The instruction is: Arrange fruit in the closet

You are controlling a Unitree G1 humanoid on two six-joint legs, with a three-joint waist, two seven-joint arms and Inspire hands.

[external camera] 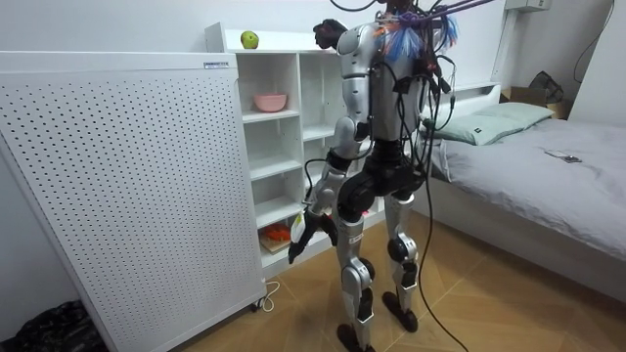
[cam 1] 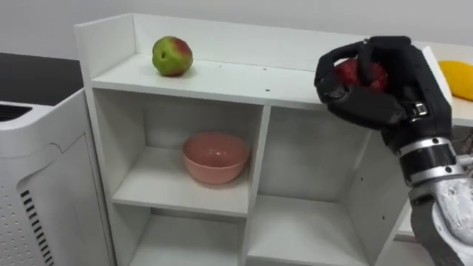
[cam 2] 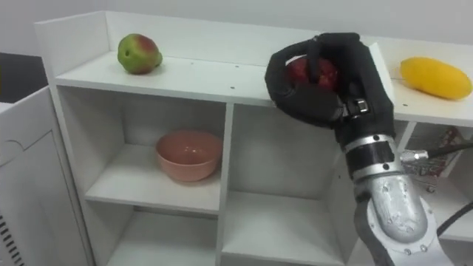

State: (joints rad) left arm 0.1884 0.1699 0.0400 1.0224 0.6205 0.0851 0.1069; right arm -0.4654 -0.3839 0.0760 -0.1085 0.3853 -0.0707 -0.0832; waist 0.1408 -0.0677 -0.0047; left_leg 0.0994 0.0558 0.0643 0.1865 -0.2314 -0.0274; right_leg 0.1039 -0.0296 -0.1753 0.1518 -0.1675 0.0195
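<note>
Fruit job is looking roughly halfway: the right hand is hovering over the closet top shelf, its fingers curling tight around a red fruit, so that one isn't down yet. A green-red apple is already sitting up top around 10 o'clock, a yellow fruit is lying off at 3 o'clock, and a pink bowl is sitting one shelf down. The left hand is hanging by the thigh.

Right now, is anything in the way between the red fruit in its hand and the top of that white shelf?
Nothing visible. The right hand is curled round the red fruit at the front edge of the top board, which is bare beside it. The green-red apple sits far to the left, the yellow fruit off to the right.
</note>
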